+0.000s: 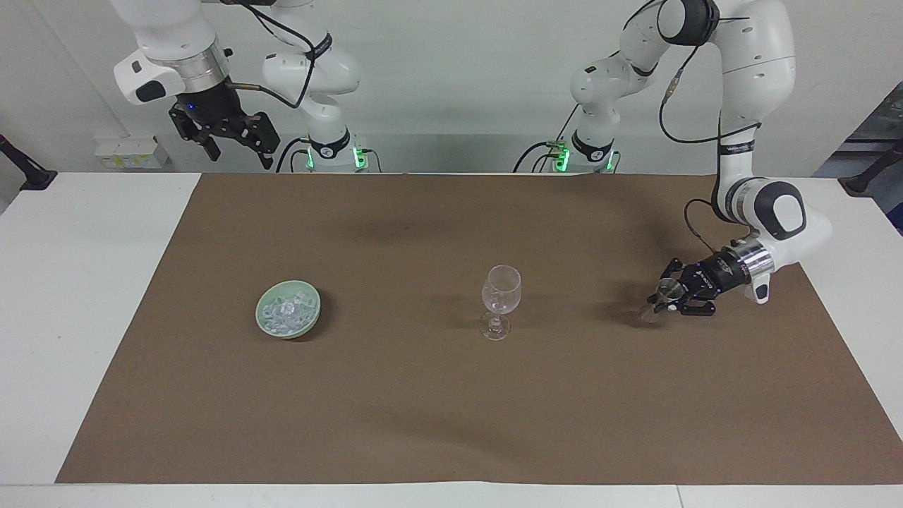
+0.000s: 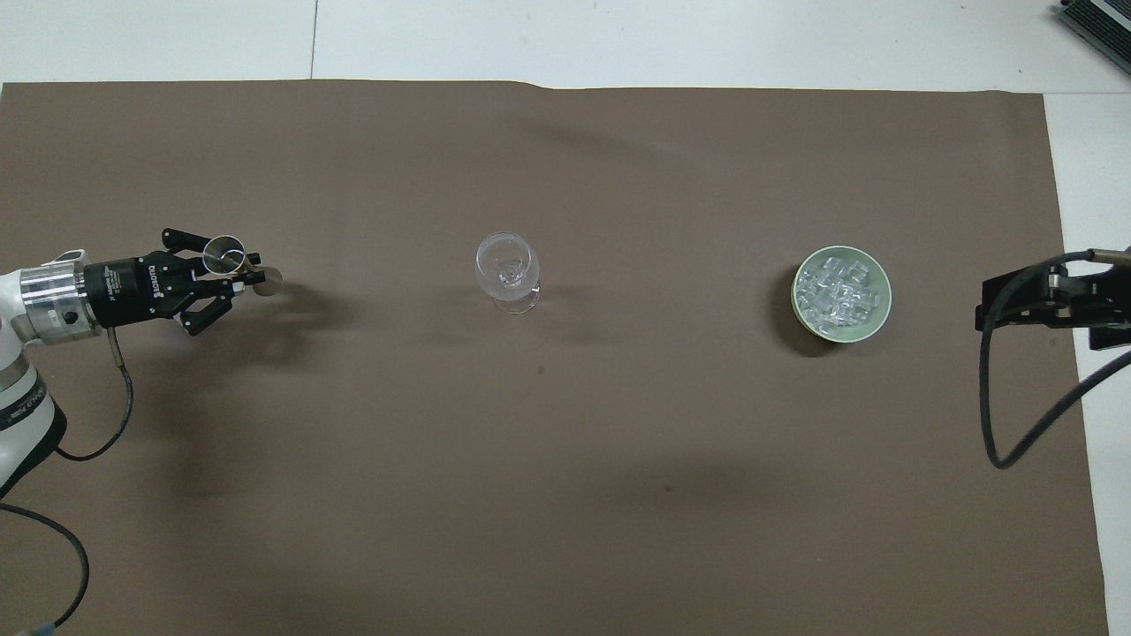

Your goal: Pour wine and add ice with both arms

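A clear stemmed wine glass stands upright mid-mat, and I see no wine in it. The ice, several small clear cubes, fills a pale green bowl toward the right arm's end. My left gripper lies low and level over the mat at the left arm's end. It is shut on the stem of a small clear glass, which hangs just off the mat. Whether that glass holds wine I cannot tell. My right gripper waits open, high up by its base.
A brown mat covers most of the white table. A black cable hangs from the right arm near the mat's edge at that end.
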{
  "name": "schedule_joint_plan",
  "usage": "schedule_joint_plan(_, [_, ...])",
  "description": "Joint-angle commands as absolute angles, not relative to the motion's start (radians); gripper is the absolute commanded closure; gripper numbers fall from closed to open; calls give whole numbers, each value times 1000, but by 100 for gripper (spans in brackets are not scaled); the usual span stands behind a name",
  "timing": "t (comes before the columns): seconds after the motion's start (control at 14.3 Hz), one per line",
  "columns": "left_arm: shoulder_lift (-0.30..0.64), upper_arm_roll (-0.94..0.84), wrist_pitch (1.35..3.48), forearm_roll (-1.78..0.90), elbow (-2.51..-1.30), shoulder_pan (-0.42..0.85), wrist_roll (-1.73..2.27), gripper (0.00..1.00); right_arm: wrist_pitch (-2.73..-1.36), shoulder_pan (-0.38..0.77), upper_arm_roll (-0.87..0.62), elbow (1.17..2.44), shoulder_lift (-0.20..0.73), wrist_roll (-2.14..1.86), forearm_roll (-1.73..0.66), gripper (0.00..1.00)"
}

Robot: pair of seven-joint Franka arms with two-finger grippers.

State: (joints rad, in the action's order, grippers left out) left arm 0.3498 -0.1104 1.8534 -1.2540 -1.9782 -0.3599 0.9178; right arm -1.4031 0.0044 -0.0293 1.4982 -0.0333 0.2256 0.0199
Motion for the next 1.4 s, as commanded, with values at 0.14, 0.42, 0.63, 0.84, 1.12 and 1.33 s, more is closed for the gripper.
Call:
schedule_joint_plan(0.14, [273, -104, 1838, -1172, -1944, -295, 1101, 100, -1404, -15, -35, 1503, -43, 195, 0, 0])
schedule_joint_plan(0.42, [258, -104, 1851, -1161, -1921, -250, 1206, 100, -1404, -15, -35, 1503, -43, 193, 0, 0])
schedule_joint_plan(0.63, [235, -106, 1858, -1163, -1921, -216, 1259, 100, -1404, -15, -35, 1503, -43, 195, 0, 0])
schedule_joint_plan(0.84, [215, -107, 1913, -1164, -1919, -160, 1318, 100, -1404, -15, -35, 1503, -43, 195, 0, 0])
schedule_joint_plan(1.12, [184, -106, 1974, -1161, -1913, -74, 1371, 100, -1404, -15, -35, 1503, -43, 195, 0, 0])
schedule_joint_plan(1.33, [169, -106, 2040, -1131, -1911, 17, 1387, 100, -1404, -15, -35, 1503, -43, 195, 0, 0])
